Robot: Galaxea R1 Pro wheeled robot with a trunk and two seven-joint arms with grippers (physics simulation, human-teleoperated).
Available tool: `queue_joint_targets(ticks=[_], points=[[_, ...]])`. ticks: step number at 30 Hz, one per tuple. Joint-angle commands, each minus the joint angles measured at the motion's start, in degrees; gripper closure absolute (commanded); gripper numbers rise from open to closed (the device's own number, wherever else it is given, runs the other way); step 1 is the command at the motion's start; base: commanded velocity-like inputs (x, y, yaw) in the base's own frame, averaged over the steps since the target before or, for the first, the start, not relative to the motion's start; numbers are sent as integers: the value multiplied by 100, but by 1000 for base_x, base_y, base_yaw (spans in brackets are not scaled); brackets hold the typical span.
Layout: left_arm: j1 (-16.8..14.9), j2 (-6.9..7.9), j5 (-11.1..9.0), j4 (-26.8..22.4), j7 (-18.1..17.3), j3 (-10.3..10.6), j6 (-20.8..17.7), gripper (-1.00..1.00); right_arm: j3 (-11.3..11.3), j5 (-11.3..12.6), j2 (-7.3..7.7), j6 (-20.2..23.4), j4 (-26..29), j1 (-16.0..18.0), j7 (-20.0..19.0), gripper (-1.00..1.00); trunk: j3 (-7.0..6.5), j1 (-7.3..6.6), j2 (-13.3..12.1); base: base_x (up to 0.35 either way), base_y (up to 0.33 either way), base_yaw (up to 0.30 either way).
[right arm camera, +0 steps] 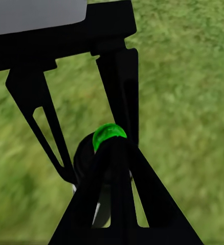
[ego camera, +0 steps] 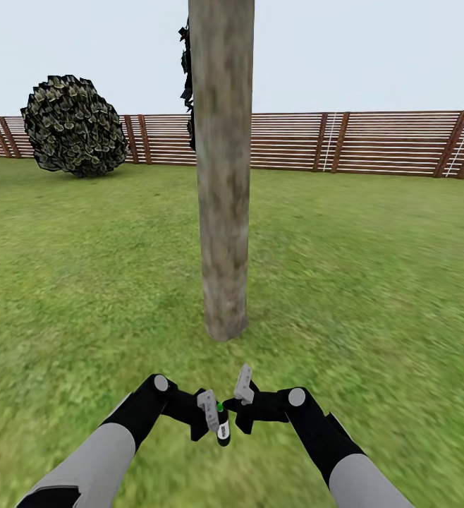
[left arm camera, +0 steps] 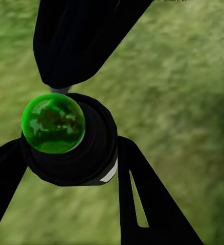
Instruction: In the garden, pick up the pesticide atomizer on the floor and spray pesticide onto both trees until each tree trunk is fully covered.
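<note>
Standing upright in the left claw (ego camera: 214, 416): black atomizer (ego camera: 223, 427), green-topped.

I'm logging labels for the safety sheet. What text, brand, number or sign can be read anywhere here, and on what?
None can be read.
Atomizer, held in the left gripper: a pale patch on its side, too blurred to tell if it is a label.
Trunk, fence, bush: no writing.
</note>
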State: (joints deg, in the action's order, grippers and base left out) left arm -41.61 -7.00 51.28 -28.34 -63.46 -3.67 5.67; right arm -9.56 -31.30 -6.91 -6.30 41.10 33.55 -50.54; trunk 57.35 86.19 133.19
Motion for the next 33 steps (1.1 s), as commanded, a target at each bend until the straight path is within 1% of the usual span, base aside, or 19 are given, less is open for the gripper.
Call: queue_joint_targets(ticks=[1, 9, 14, 16, 17, 18, 20, 23, 24, 25, 26, 27, 28, 31, 32, 33], points=[[-4, -10, 57, -4, -18, -40, 58, 100, 6, -61, -2, -55, 3, 2, -2, 100, 5, -1, 2, 0, 0, 0], [0, 13, 76, 2, -18, -43, 57, 100, 6, -61, 1, -55, 3, 2, -2, 100, 5, -1, 2, 0, 0, 0], [14, 75, 135, 12, -18, -31, 66, 100, 6, -61, 3, -55, 4, 2, -6, 100, 5, -1, 2, 0, 0, 0], [17, 137, 150, 13, -13, -26, 71, 100, 6, -61, 5, -55, 4, 2, -7, 100, 5, -1, 2, 0, 0, 0], [19, 182, 156, 13, -12, -24, 72, 100, 6, -61, 5, -55, 4, 2, -6, 100, 5, -1, 2, 0, 0, 0], [20, 270, 182, 13, -10, -22, 72, 100, 6, -61, 5, -55, 4, 2, -6, 100, 5, -1, 2, 0, 0, 0], [22, 377, 262, 13, -9, -21, 68, 100, 6, -61, 5, -55, 3, 2, -5, 100, 5, -1, 2, 0, 0, 0], [42, 571, 493, 13, -3, -20, 66, 100, 8, -61, 5, -55, 0, 2, -6, 100, 5, -1, 2, 0, 0, 0], [49, 655, 578, 13, 0, -22, 64, 100, 11, -61, 10, -55, -6, 2, -5, 100, 5, -1, 2, 0, 0, 0], [53, 775, 624, 13, 4, -24, 61, 100, 13, -61, 14, -55, -10, 2, -7, 100, 5, -1, 2, 0, 0, 0], [57, 854, 642, 13, 6, -26, 59, 100, 14, -61, 17, -55, -11, 2, -8, 100, 5, -1, 2, 0, 0, 0], [64, 974, 657, 13, 7, -27, 60, 100, 14, -61, 20, -55, -13, 2, -7, 100, 5, -1, 2, 0, 0, 0], [68, 1050, 662, 13, 6, -26, 62, 100, 15, -61, 23, -55, -13, 2, -8, -100, 5, -1, 2, 0, 0, 0], [78, 1265, 675, 13, 9, -21, 70, 100, 17, -61, 40, -61, -18, 2, -3, -100, 5, -1, 2, 0, 0, 0], [80, 1360, 678, 13, 25, -21, 67, 100, 20, -61, 46, -63, -25, 2, -1, -100, 5, -1, 2, 0, 0, 0], [81, 1418, 678, 13, 40, -25, 59, 100, 22, -61, 50, -63, -29, 2, 1, -100, 5, -1, 2, 0, 0, 0]])
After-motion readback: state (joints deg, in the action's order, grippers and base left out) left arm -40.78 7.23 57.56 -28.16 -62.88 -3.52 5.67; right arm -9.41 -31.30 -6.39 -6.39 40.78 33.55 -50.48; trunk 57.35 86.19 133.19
